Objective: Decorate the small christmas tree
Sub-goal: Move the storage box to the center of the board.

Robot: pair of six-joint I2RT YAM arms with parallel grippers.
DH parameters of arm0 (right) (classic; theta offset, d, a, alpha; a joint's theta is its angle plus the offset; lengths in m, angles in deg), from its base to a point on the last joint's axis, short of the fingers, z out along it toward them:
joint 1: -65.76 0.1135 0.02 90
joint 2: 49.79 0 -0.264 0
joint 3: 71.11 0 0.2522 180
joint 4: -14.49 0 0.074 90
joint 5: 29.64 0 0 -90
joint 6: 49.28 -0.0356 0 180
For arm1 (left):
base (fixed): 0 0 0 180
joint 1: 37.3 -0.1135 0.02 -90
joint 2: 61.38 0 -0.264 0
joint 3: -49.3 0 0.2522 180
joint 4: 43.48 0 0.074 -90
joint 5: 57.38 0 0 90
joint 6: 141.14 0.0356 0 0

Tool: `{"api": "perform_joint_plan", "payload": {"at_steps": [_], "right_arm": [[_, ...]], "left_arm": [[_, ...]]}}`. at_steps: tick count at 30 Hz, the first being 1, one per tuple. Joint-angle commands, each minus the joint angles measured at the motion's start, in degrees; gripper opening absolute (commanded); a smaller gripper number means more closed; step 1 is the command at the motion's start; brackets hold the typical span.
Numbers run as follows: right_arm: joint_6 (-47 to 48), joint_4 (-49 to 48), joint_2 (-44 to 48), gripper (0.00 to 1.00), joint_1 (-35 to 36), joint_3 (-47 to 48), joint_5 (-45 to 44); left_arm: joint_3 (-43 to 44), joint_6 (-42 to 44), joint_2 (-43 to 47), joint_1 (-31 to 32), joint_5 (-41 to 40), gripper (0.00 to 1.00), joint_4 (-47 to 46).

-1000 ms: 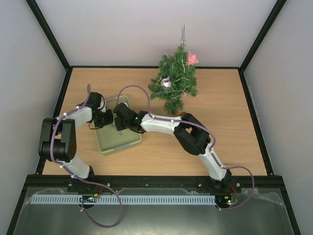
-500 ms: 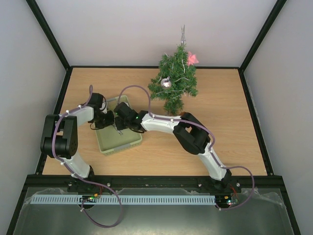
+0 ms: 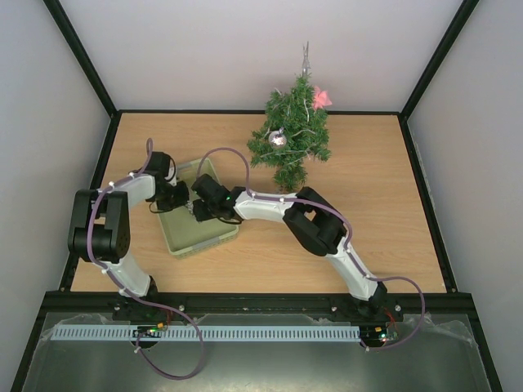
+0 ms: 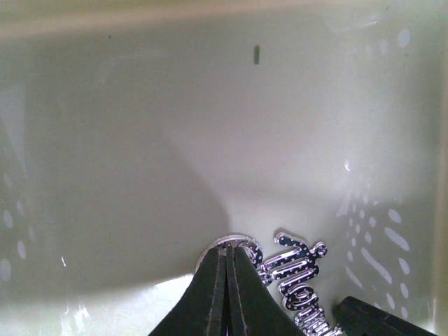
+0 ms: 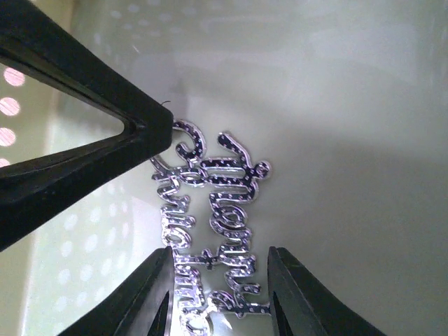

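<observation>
The small christmas tree (image 3: 290,143) stands at the back of the table with a pink ornament (image 3: 321,99), a silver ball (image 3: 278,139) and silver strands on it. A silver glitter script-word ornament (image 5: 213,203) lies flat on the floor of the pale green basket (image 3: 214,237); it also shows in the left wrist view (image 4: 297,274). My left gripper (image 4: 227,253) is shut, its tip touching the ornament's rounded end, where a thin thread shows. My right gripper (image 5: 220,283) is open, its fingers on either side of the ornament's other end.
Both arms reach into the basket from opposite sides, the grippers close together (image 3: 186,202). The basket's perforated walls (image 4: 381,231) hem in both grippers. One right gripper finger (image 4: 371,318) shows at the left wrist view's lower right. Black frame rails border the table (image 3: 425,184).
The right arm's elbow has shifted slightly left and its gripper has settled a little deeper in the basket. The left gripper has stayed almost in place.
</observation>
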Motion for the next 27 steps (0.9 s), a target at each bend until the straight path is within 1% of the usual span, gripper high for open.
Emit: {"api": "perform_joint_plan", "payload": {"at_steps": [1,8,13,20,27], "right_arm": [[-0.62,1.93,-2.42,0.36,-0.44,2.24,-1.37],[-0.68,0.23,-3.96,0.35,-0.52,3.31,-1.28],[-2.95,-0.99,-4.32,0.35,-0.71,2.91,-1.58],[-3.43,-2.20,-3.36,0.33,-0.97,1.71,-2.24],[-3.60,-2.46,-3.45,0.33,-1.19,1.73,-1.95]], "left_arm": [[2.09,0.13,-1.18,-1.23,-1.04,0.02,2.18],[1.61,0.05,-1.96,-1.53,0.03,0.02,1.55],[1.96,0.20,-1.15,-1.69,-0.01,0.02,2.13],[2.77,0.44,2.53,-1.26,-2.43,0.02,3.53],[2.15,1.07,0.83,-0.03,-4.02,0.02,3.92]]}}
